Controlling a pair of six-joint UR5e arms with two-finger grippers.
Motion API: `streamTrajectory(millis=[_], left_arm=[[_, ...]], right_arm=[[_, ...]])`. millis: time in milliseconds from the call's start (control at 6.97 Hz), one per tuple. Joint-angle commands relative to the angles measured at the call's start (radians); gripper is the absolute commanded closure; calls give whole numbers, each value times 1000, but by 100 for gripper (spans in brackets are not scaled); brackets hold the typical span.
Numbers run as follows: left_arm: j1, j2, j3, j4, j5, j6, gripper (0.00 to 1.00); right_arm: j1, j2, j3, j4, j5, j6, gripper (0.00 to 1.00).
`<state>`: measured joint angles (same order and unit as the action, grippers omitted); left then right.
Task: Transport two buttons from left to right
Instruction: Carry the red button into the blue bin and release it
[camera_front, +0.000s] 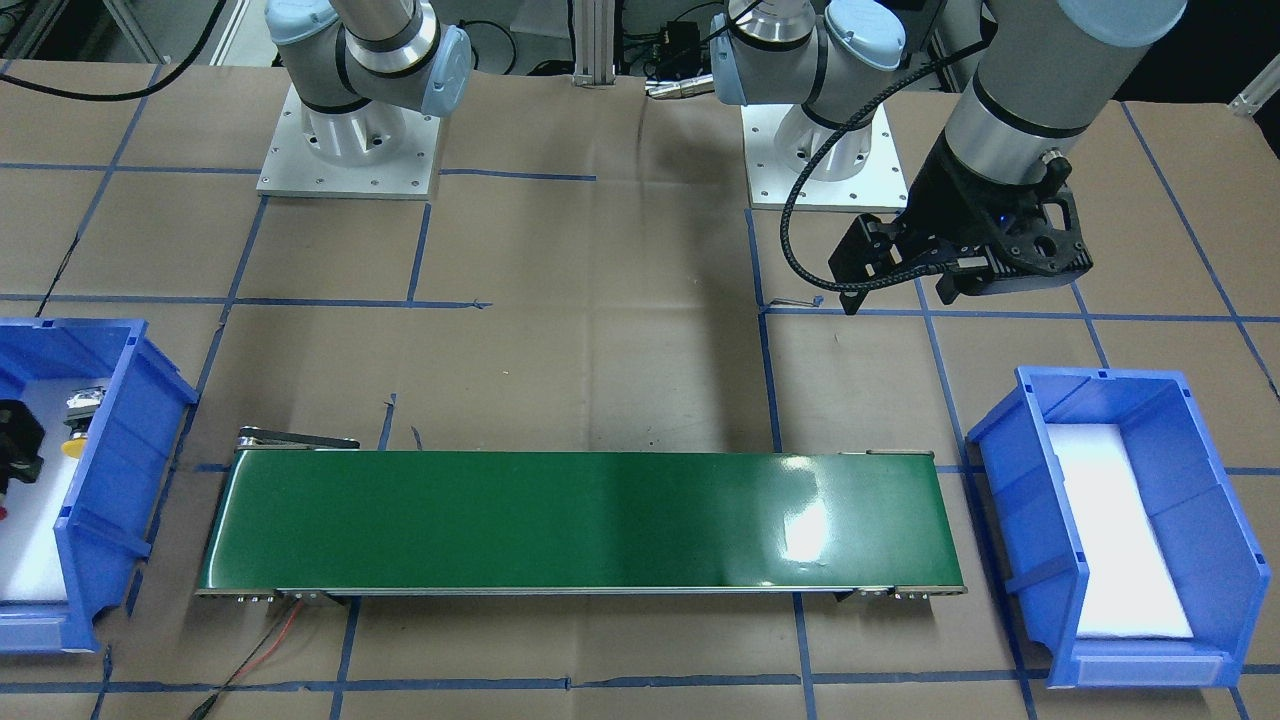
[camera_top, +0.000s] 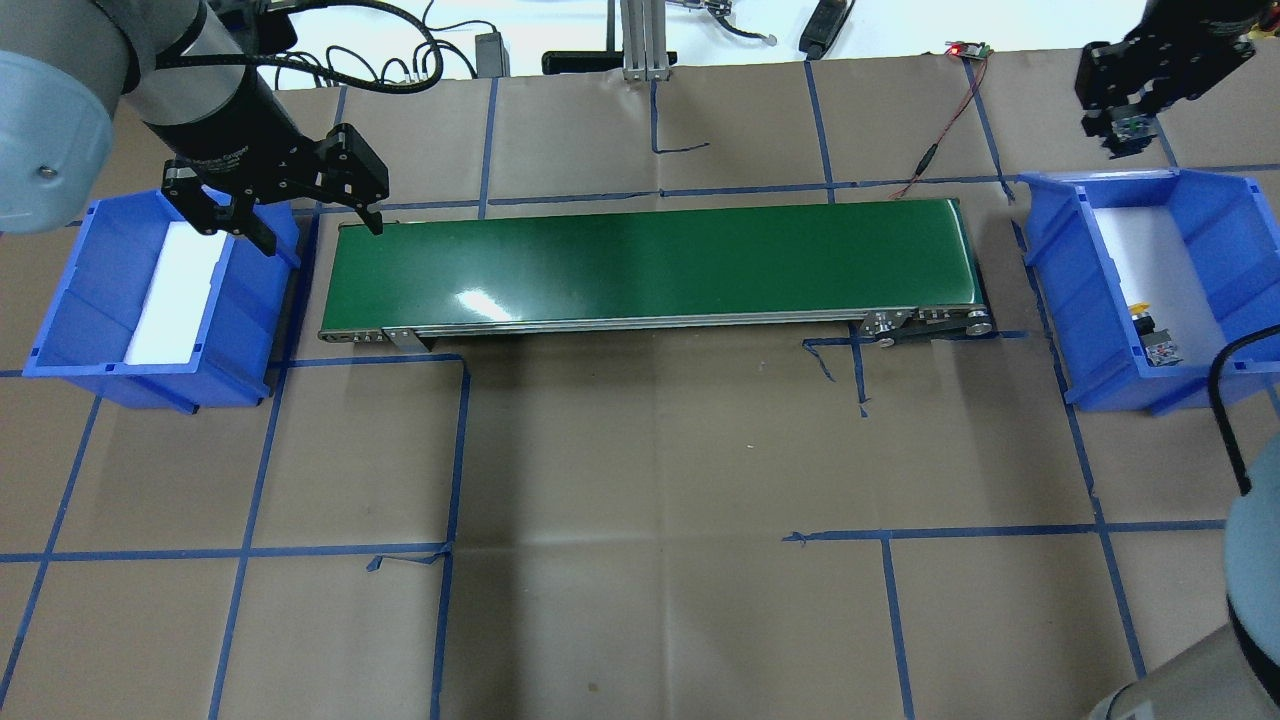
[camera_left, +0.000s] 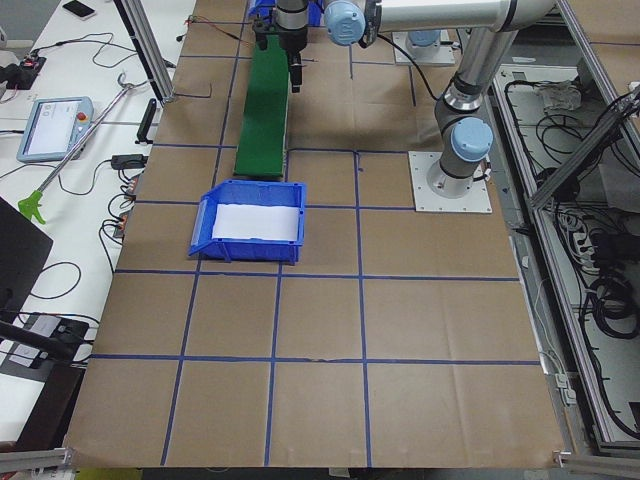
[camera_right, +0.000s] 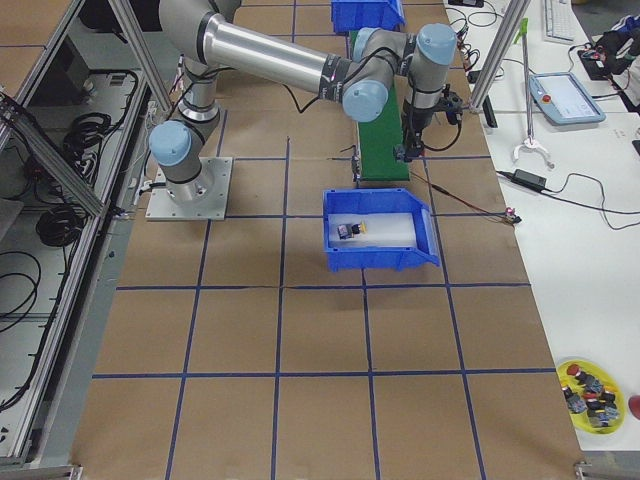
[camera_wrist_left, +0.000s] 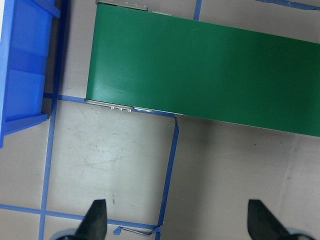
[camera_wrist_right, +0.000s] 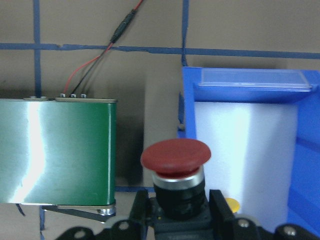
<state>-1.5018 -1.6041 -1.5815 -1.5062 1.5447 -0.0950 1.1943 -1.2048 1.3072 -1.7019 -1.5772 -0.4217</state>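
My right gripper is shut on the red button by its black collar, cap up. In the overhead view it hangs over the far end of the right blue bin. The yellow button lies on the white foam in that bin, and it also shows in the front view. My left gripper is open and empty, above the bare table on my side of the green conveyor belt. The left wrist view shows its gripper wide open over the brown table.
The left bin holds only white foam. The conveyor runs between the two bins, with red and black wires at its right end. A yellow dish of spare buttons sits on a side table.
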Motion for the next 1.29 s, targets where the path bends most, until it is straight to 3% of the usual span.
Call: streamTrajectory(millis=[0,287,717,1148], left_arm=[[0,1,0,0,0,0,0],[0,0,2,0,0,0,0],[0,0,2,0,0,0,0],[0,-2,2,0,0,-2,0]], right_arm=[[-120,49,3,-4,3,-116,98],[-137,146,9,-71,3,-208,98],[-137,172,114,-178,14,-171,98],[-137,217,129,-208,16,-170,98]])
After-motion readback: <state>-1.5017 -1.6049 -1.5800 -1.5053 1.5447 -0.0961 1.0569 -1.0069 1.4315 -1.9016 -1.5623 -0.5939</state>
